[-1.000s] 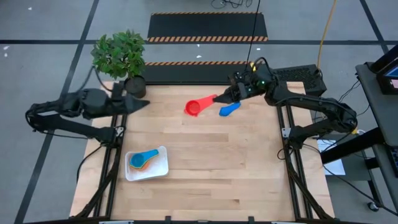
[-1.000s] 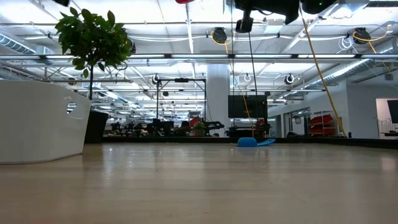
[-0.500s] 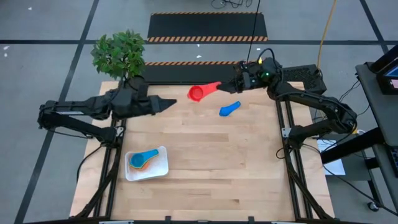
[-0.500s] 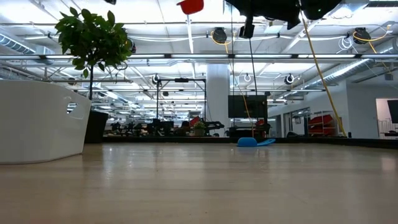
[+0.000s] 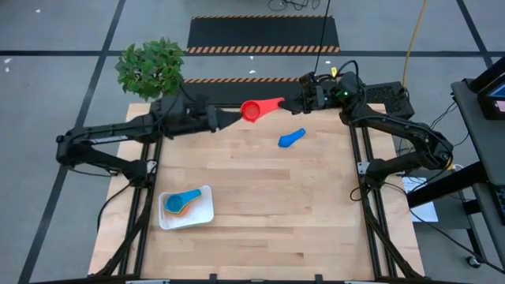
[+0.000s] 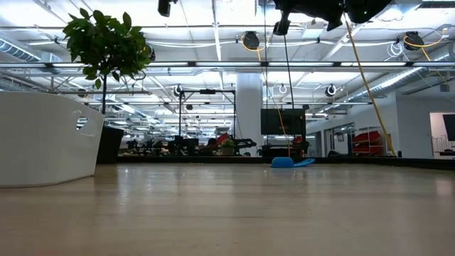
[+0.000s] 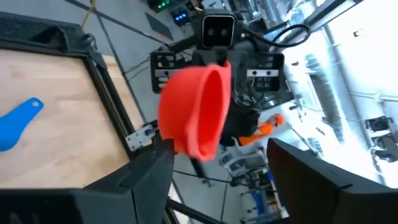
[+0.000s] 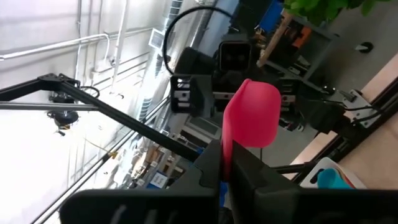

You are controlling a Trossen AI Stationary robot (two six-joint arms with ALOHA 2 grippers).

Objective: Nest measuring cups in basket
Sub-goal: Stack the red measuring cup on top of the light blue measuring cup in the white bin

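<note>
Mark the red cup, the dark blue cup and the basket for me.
red cup (image 5: 251, 111): high view, on its round bowl, held up by the right gripper.
dark blue cup (image 5: 287, 141): high view, on its bowl, lying on the table.
basket (image 5: 207, 210): high view, on its bare white floor.

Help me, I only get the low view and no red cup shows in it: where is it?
Observer: The red measuring cup is in the air over the table's far edge. The right gripper has its jaws shut on the handle.
Operator: And the left arm?
Observer: The left gripper faces the cup's bowl, jaws open, not gripping it.
Operator: What's in the basket?
Observer: The white basket, on the left arm's side near the front, holds a light blue cup with orange showing under it.
</note>
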